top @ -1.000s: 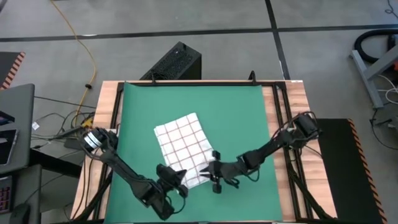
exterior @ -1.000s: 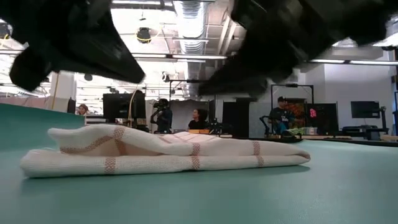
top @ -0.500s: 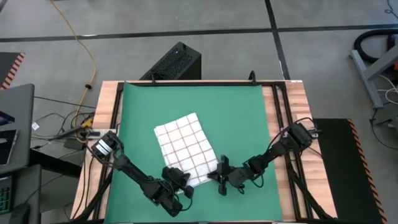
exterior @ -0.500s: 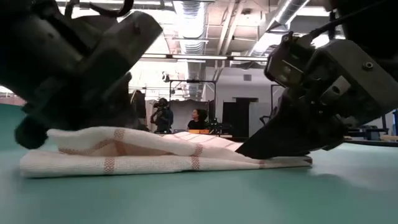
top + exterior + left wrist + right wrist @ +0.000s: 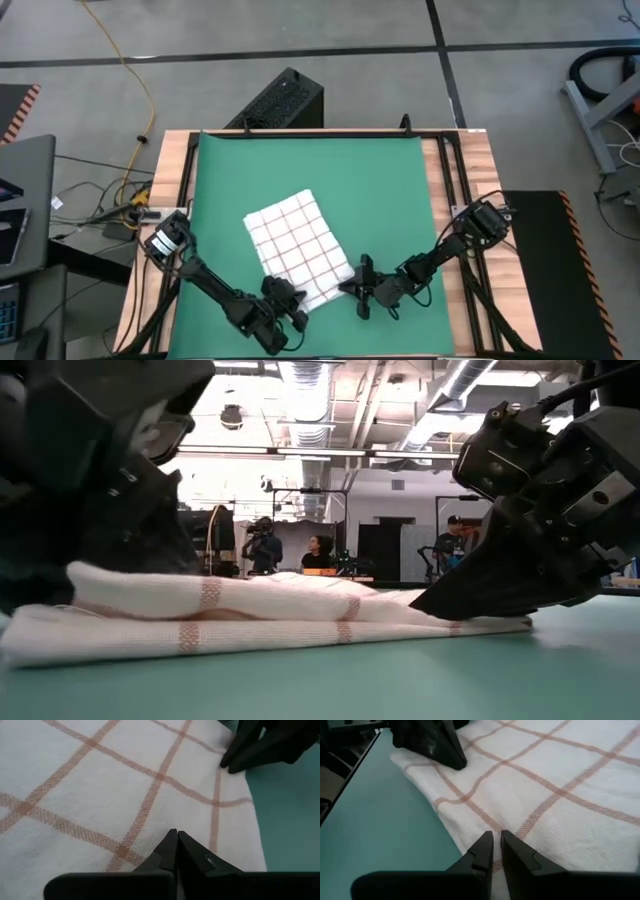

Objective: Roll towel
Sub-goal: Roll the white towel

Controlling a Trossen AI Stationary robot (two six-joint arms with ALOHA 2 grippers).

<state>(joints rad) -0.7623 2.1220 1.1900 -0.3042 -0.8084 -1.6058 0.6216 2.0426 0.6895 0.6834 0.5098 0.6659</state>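
The towel [image 5: 296, 245], white with a red-brown grid, lies folded flat on the green mat [image 5: 385, 190], turned at a slant. Both grippers are down at its near edge. My left gripper [image 5: 299, 300] is shut, with its tips [image 5: 176, 836] on the cloth by the near left corner. My right gripper [image 5: 349, 287] is at the near right corner, its fingers [image 5: 496, 837] closed to a narrow slit on the cloth. In the low view the towel [image 5: 250, 625] shows as stacked layers between the two dark gripper heads. My left gripper presses its shut fingertips [image 5: 170, 840] on the towel's top face [image 5: 150, 827] just inside the near edge. It slants down from the table's near left, and the cloth lies flat under it. My right gripper pinches a little cloth at the towel's near right edge [image 5: 485, 822] between its fingertips. How many layers it has cannot be told. The fingers slant down from the near right side. The towel rests on the mat, slack.
The mat covers most of the wooden table [image 5: 455, 170], with open mat beyond and beside the towel. Black rails [image 5: 445, 180] run along the table's left and right sides. A black box [image 5: 285, 100] stands on the floor past the far edge. People show in the room behind.
Both grippers have come down to the towel's near edge, tipping further downward. My right gripper has also gone toward the table's near right. The towel stays folded on the mat, its near edge nudged slightly toward the near side.
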